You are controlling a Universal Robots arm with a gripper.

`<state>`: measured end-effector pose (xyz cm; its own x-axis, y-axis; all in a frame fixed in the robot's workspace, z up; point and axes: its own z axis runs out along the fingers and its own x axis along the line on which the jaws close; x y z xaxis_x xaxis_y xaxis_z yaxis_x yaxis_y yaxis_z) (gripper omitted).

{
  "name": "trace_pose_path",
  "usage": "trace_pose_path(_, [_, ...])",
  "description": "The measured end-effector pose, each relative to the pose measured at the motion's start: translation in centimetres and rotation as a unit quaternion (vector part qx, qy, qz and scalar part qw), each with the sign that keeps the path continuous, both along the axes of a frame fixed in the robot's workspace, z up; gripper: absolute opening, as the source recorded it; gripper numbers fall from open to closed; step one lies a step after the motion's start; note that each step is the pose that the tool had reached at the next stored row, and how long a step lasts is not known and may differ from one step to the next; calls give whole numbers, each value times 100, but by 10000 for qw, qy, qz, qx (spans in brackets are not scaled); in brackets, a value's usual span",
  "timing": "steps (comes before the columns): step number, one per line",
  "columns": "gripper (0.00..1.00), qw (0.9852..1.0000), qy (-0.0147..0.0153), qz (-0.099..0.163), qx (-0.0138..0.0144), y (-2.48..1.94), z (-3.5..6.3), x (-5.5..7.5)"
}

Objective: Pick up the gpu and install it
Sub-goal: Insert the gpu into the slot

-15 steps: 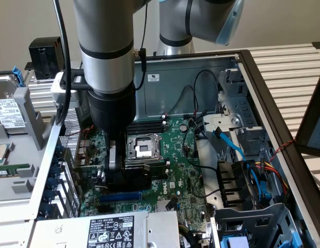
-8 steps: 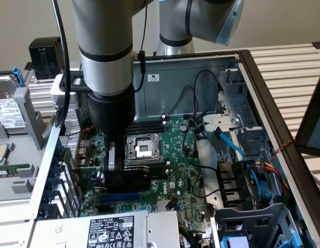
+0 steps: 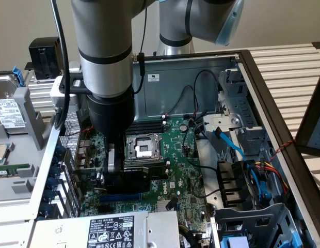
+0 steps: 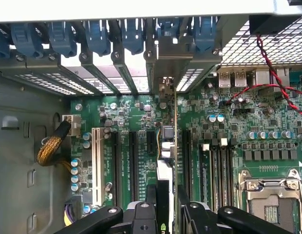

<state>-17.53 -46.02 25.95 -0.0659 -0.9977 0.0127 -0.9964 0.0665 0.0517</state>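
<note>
The gpu [image 4: 169, 141] shows edge-on in the wrist view as a thin green card standing upright over the motherboard's [image 4: 268, 146] expansion slots. Its silver end bracket [image 4: 165, 63] reaches the rear slot openings of the case. My gripper [image 4: 165, 207] is shut on the card, one black finger on each face. In the exterior view the gripper [image 3: 114, 173] is low inside the open computer case, just in front of the CPU socket [image 3: 143, 147]. The gpu's black shroud [image 3: 135, 181] lies under it against the motherboard [image 3: 175, 155]. Whether the card is fully in its slot I cannot tell.
Blue slot latches [image 4: 97, 36] line the case's rear edge. A white slot [image 4: 97, 165] and a braided cable [image 4: 51, 146] lie to one side, and a red-black twisted wire [image 4: 268, 73] to the other. The power supply [image 3: 113, 230] and the drive cage with blue cables [image 3: 242, 175] crowd the case.
</note>
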Motion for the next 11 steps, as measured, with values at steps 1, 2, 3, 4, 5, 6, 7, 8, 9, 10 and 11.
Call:
trace_pose_path(1, [27,10000,0,0,0,0,-2,0])
trace_pose_path(2, [27,10000,0,0,0,0,-5,0])
trace_pose_path(3, [27,10000,0,0,0,0,-6,-1])
trace_pose_path(4, [27,10000,0,0,0,0,-8,-1])
trace_pose_path(5, [27,10000,0,0,-1,0,-9,-2])
trace_pose_path(6, [27,10000,0,0,0,0,-11,-4])
trace_pose_path(7, [27,10000,0,0,0,0,-12,-5])
trace_pose_path(8, [27,10000,0,0,0,0,-13,-5])
trace_pose_path(9, [27,10000,1,0,0,0,-14,-5])
trace_pose_path(10, [27,10000,0,0,0,2,-15,-5])
trace_pose_path(11, [27,10000,0,0,0,2,-16,-6])
